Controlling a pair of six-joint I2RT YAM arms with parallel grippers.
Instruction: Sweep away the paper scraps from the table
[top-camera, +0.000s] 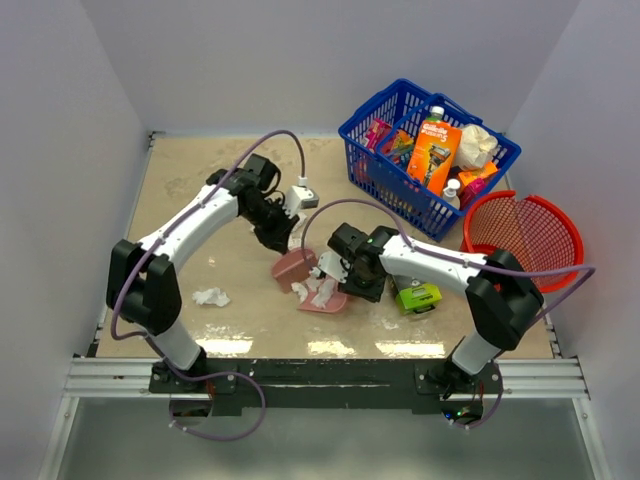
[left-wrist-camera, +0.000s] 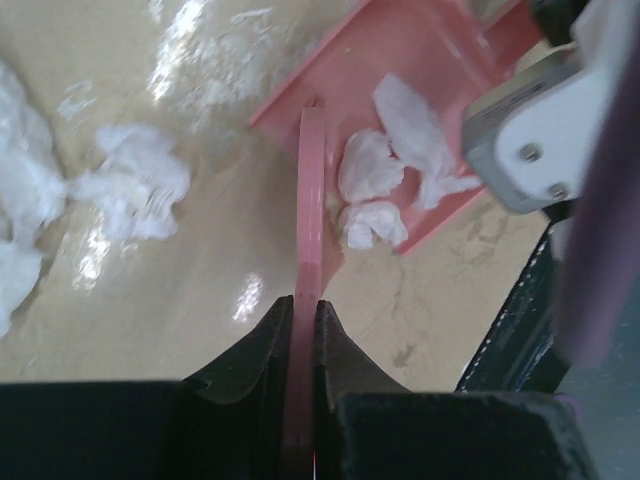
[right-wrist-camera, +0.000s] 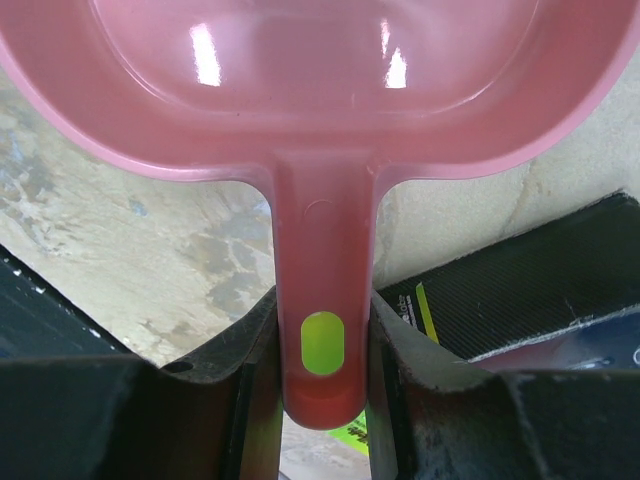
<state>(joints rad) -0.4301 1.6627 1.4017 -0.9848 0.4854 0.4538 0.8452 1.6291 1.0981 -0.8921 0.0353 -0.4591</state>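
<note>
L claw (left-wrist-camera: 303, 312) is pinched tight on a thin pink sweeper blade (left-wrist-camera: 312, 190), seen edge-on, tip reaching the edge of the pink dustpan (left-wrist-camera: 430, 40). R claw (right-wrist-camera: 322, 325) is clamped on both sides of the pan handle (right-wrist-camera: 322, 250), near the end w/ the hang hole.

Of the paper scraps (left-wrist-camera: 372, 165), three sit inside the pan. Loose scraps (left-wrist-camera: 135, 185) lie on the surface (top-camera: 200, 190) left of the blade. A lone scrap (top-camera: 210, 296) lies well apart, toward the L arm base.

Handling, my read: scraps are v. light, soft crumpled tissue. Not worth pinching; push from behind w/ the blade edge kept touching the surface. They prob. flutter or slip under if the blade lifts. Surface is glossy, so low drag. Pan is stiff plastic: hold by the handle, lip flat down.
</note>
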